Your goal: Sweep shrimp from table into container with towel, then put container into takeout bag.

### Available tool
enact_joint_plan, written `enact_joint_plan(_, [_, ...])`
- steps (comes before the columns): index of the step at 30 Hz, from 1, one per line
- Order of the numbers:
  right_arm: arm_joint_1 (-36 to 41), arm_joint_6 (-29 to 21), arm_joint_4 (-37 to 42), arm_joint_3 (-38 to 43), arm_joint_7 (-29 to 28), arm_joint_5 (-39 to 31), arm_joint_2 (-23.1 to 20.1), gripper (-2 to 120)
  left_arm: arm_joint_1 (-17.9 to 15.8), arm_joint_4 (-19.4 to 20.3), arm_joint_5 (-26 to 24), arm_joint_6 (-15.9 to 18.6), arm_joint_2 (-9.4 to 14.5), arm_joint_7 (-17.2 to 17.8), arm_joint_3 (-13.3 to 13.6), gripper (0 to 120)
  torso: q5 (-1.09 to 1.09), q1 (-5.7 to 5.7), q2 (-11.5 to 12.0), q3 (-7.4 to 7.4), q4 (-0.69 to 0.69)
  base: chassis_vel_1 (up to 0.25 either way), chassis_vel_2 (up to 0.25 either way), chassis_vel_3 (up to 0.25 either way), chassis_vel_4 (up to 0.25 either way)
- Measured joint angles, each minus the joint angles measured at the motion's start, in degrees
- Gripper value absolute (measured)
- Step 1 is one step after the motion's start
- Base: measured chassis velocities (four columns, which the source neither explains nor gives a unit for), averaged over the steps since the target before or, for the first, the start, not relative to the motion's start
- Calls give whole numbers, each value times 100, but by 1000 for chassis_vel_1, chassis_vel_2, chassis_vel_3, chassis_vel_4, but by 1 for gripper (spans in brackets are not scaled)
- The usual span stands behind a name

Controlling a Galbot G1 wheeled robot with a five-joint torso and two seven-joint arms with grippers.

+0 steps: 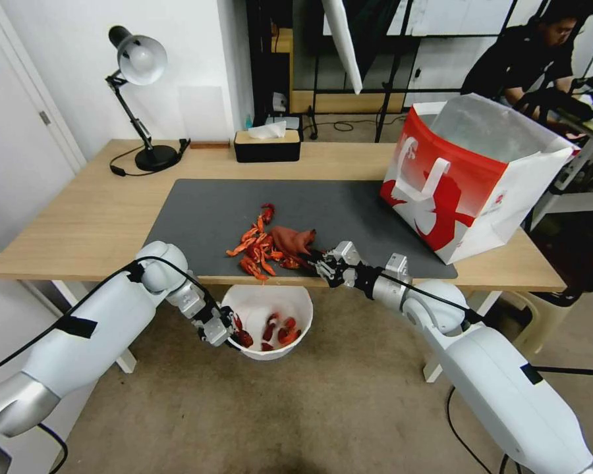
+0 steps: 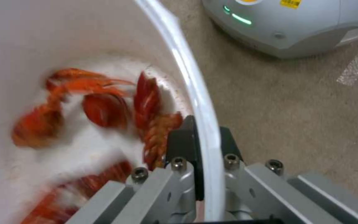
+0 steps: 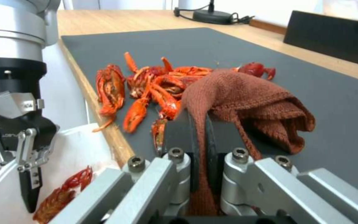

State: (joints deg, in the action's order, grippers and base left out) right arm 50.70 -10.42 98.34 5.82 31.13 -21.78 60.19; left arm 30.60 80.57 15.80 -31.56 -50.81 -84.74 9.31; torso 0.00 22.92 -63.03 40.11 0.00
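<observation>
The right gripper (image 3: pixel 198 146) pinches the towel (image 3: pixel 249 102) beside the shrimp (image 1: pixel 257 247). The left gripper (image 2: pixel 204 146) clamps the container (image 1: pixel 270 306) rim below the table (image 1: pixel 79 224) edge.

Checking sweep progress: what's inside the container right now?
Several red shrimp lie at the bottom of the container, which the left gripper holds by its rim below the table edge. Its wall hides part of the bottom.

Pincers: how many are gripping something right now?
2. Left pincer clamps the rim of the round white plastic bowl below the light-wood table edge; right pincer pinches the reddish-brown cloth towel on the grey mat.
</observation>
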Motion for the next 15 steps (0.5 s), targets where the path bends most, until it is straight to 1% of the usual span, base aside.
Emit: enact_joint_plan(15, [289, 5, 260, 15, 7, 43, -12, 2, -7, -23, 0, -5, 6, 9, -2, 0, 0, 0, 0, 0, 0, 0, 0, 0, 0])
